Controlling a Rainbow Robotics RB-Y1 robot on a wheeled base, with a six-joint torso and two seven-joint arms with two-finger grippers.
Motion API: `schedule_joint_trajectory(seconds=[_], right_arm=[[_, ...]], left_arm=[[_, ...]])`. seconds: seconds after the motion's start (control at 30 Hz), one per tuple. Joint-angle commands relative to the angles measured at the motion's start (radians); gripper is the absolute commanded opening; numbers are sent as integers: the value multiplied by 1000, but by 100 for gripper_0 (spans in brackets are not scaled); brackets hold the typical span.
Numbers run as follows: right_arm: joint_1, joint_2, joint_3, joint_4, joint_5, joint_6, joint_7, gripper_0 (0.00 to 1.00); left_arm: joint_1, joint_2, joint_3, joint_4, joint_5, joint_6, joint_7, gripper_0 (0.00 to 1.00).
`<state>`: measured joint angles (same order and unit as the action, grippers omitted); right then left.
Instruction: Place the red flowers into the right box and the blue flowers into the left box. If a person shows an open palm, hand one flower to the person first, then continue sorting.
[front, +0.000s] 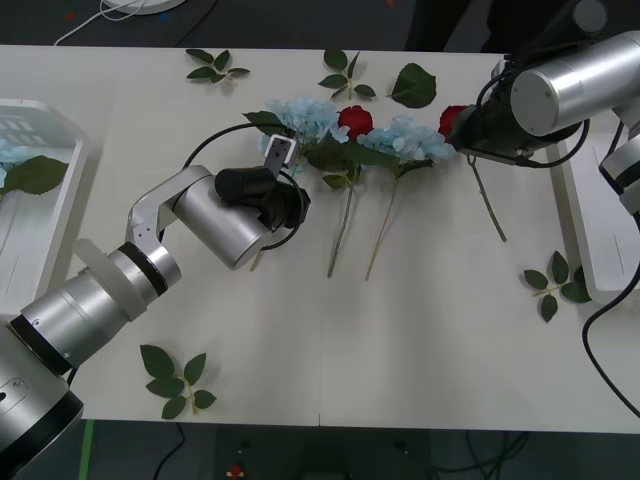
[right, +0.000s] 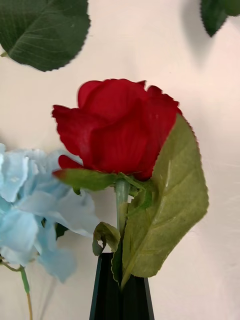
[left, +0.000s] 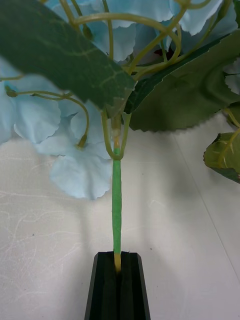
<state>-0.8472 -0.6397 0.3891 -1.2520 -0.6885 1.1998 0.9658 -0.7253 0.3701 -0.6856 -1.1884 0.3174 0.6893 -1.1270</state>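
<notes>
My left gripper (left: 119, 272) is shut on the thin green stem of a blue flower (left: 90, 165), just below its pale petals; in the front view this gripper (front: 284, 160) sits at the left end of the flower row beside that blue flower (front: 305, 117). My right gripper (right: 121, 282) is shut on the stem and leaf of a red flower (right: 117, 132), at the row's right end (front: 452, 118). Between them lie another red flower (front: 354, 120) and another blue flower (front: 405, 138). The left box (front: 45, 215) holds a blue flower with a leaf. The right box (front: 598, 235) lies under my right arm.
Loose green leaf sprigs lie at the table's far side (front: 217, 67), (front: 345, 78), (front: 413, 85), near the right box (front: 555, 282) and at the front left (front: 178, 378). Long stems (front: 345, 230) trail toward the table's middle.
</notes>
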Motion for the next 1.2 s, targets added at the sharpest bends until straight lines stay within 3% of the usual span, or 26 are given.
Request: schedule_joint_trajectory(seconds=[0.03, 0.17, 0.2, 0.23, 0.67, 0.97, 1.2], right_arm=[[48, -80, -27, -81, -31, 4, 50, 0], [51, -83, -27, -81, -32, 4, 51, 8], [53, -81, -27, -81, -29, 4, 47, 71], [53, -80, -27, -81, -29, 3, 47, 100], [53, -84, 13, -81, -22, 4, 60, 100], [77, -120, 148, -104, -13, -46, 74, 100], [106, -95, 201, -93, 26, -140, 50, 100]], left_arm=[[3, -10, 37, -13, -8, -14, 19, 0], [3, -10, 101, -19, -9, -10, 13, 0], [0, -8, 158, -42, -14, 33, 6, 0], [0, -8, 195, -68, -27, 84, 1, 0], [-2, 41, 653, -588, -17, 897, -106, 0], [12, 138, 976, -769, 154, 1196, -174, 0], [79, 190, 1196, -780, 161, 1231, -366, 0]])
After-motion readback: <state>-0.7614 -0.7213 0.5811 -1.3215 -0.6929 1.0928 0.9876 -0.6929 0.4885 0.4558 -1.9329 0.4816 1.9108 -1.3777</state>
